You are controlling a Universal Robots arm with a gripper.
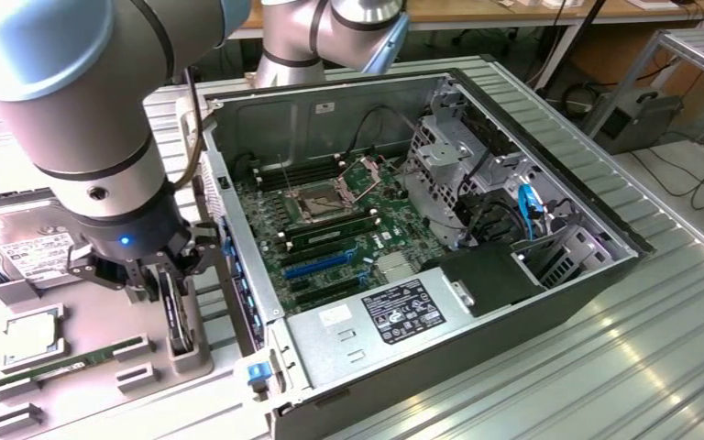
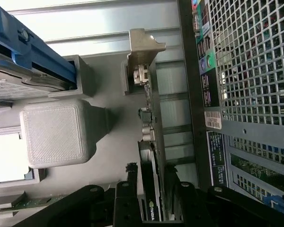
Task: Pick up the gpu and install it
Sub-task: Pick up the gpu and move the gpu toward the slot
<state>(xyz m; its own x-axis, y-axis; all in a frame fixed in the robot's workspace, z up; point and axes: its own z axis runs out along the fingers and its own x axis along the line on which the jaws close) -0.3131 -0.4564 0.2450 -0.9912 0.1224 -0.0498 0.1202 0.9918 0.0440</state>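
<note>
Seeing the bench (image 1: 597, 385) first, we are looking at the uncovered computer case (image 1: 327, 110) lying across the exterior view's middle. At lower left the arm (image 1: 71, 110) is hanging over a grey holder (image 1: 193, 365), its hand (image 1: 169, 289) part open astride the gpu (image 2: 151, 142), which is standing on edge in that holder.

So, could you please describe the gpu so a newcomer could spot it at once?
Find the open PC case; on the exterior view's left of it sits a grey tray of parts. The gpu stands on edge there, between the fingers of the open gripper. Unlike the flat green RAM stick and boxy silver hard drive, it is a slim black card.
</note>
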